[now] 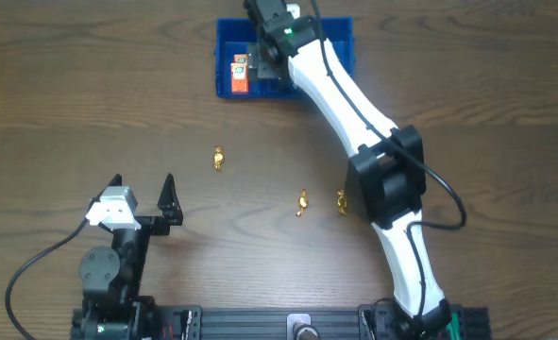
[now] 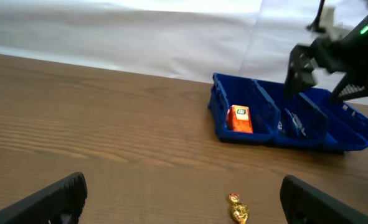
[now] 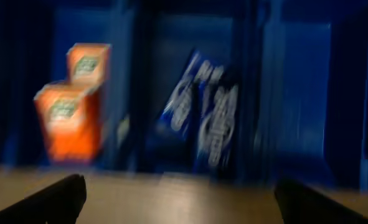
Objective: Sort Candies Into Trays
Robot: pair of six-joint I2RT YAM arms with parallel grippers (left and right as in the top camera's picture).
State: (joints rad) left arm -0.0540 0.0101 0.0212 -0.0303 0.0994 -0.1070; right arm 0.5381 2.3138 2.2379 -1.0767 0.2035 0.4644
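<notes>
Littering wooden table (image 1: 90, 104): 3 gold candies (image 1: 302, 202)

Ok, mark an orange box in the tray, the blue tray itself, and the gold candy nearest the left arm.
orange box (image 2: 240, 118), left wrist view, its front face.
blue tray (image 2: 305, 140), left wrist view, its front wall.
gold candy (image 2: 238, 211), left wrist view, its wrapper's middle.

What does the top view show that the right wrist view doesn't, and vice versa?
Top view adds three gold candies loose on the table and the open left gripper. Right wrist view adds blue packets in the blue tray's middle compartment. Both share the tray with two orange boxes in its end compartment.
</notes>
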